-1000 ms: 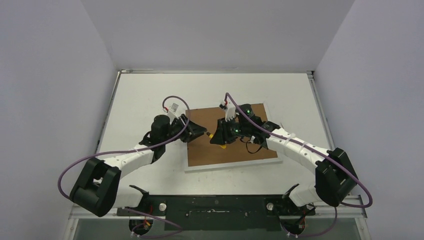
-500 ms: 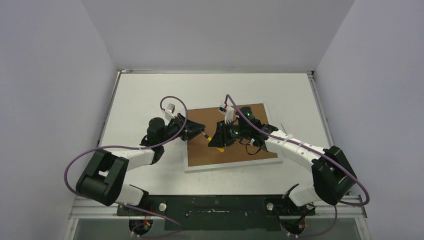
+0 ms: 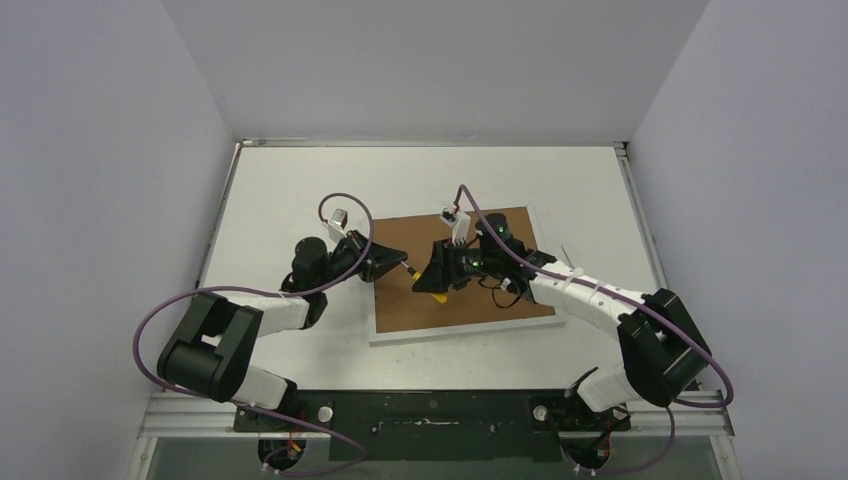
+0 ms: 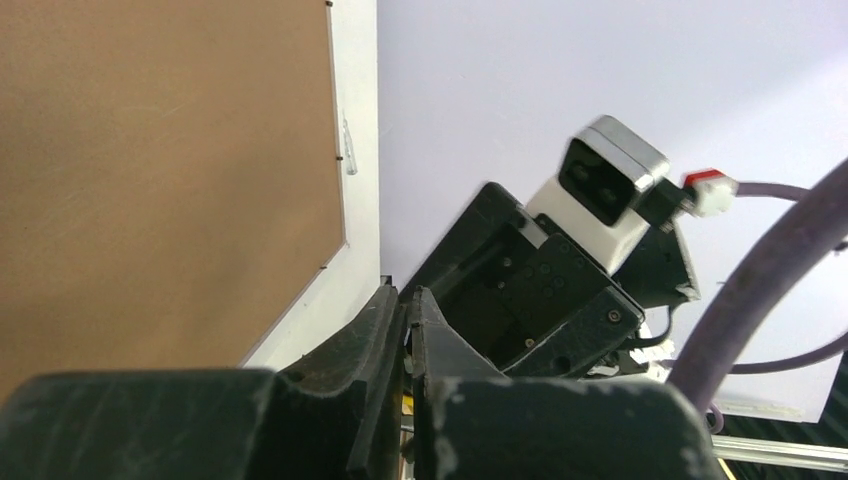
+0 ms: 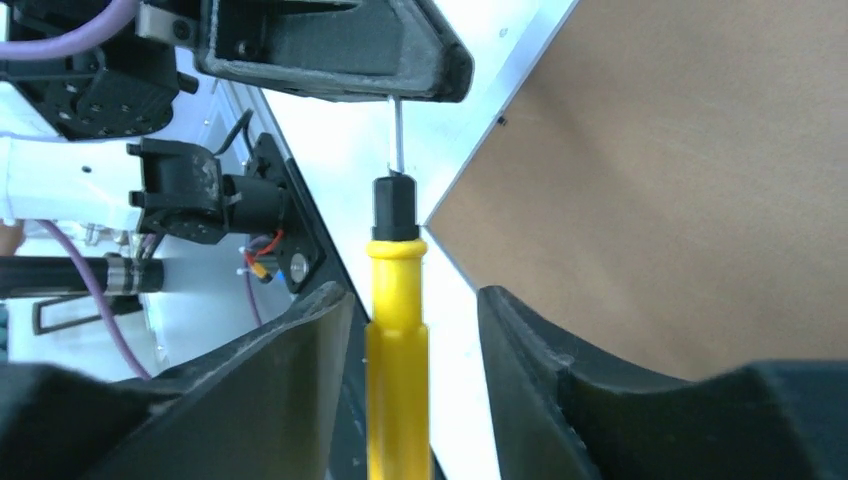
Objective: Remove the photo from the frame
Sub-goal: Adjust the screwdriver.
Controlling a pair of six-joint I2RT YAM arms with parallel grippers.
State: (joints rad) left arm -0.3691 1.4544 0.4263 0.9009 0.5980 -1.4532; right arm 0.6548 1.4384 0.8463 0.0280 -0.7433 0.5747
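**Screwdriver passing from right to left over the face-down frame**
Your left gripper has just pressed shut on the metal shaft of the yellow screwdriver, while the right gripper has spread and now stands loose around the handle. The tool is probably going to the left arm for work on the backing. The frame lies mid-picture with its brown backing board up; the photo is hidden beneath it, not yet out. The white table is enclosed by plain pale walls.

Robot lab cell: bare white walls round tbl.
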